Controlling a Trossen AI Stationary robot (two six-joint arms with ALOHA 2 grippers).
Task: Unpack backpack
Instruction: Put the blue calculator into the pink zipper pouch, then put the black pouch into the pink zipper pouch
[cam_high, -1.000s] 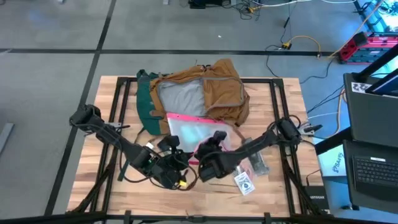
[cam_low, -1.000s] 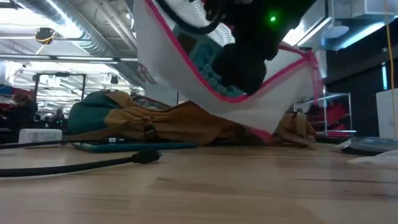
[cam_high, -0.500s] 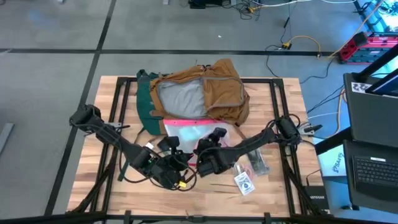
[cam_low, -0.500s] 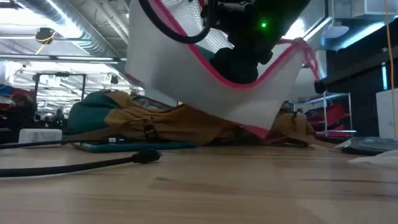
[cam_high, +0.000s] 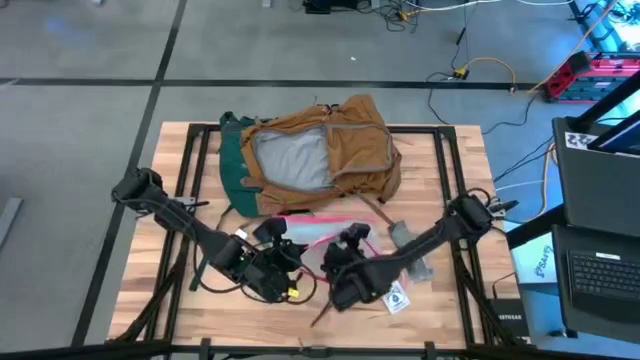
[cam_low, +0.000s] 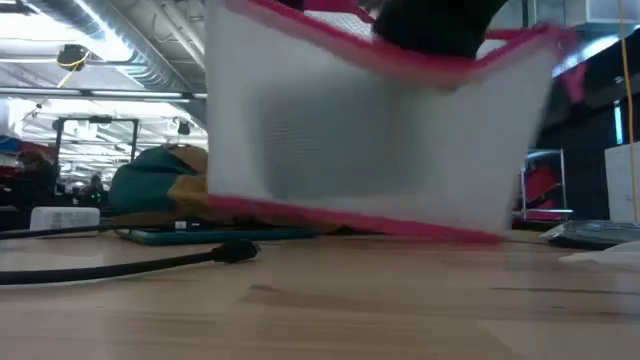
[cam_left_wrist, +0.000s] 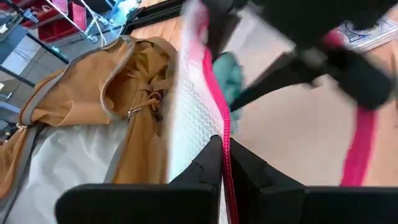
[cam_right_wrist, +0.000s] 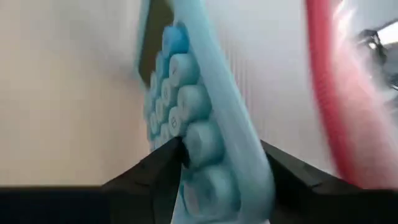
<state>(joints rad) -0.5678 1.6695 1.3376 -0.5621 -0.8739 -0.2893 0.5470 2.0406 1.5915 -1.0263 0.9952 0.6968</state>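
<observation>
The tan-brown backpack lies open at the table's far middle, grey lining up. Nearer, a clear pink-edged pouch hangs between my two grippers; in the low view the pouch faces broadside, its lower pink edge just above the table. My left gripper is shut on the pouch's pink edge. My right gripper is shut on a light blue knobbly thing, with the pouch's mesh wall and pink edge beside it. My left gripper pinches the pouch's pink top edge between its two fingers. The pouch hangs below the hold, clear of the table. My right gripper has the light blue knobbly thing's end pinched between its two fingers. The thing runs on away from the fingers, lifted off the table.
A grey packet and a white tag lie on the table right of my right gripper. A dark cable runs across the near left. Bare wood shows along the near edge and at the far right.
My right gripper has gone toward the table's near edge and up, taking the pouch along. The pouch, which was slung slanting and sagging, now hangs broadside and lower, its bottom edge close to the table. My left gripper has kept its place.
</observation>
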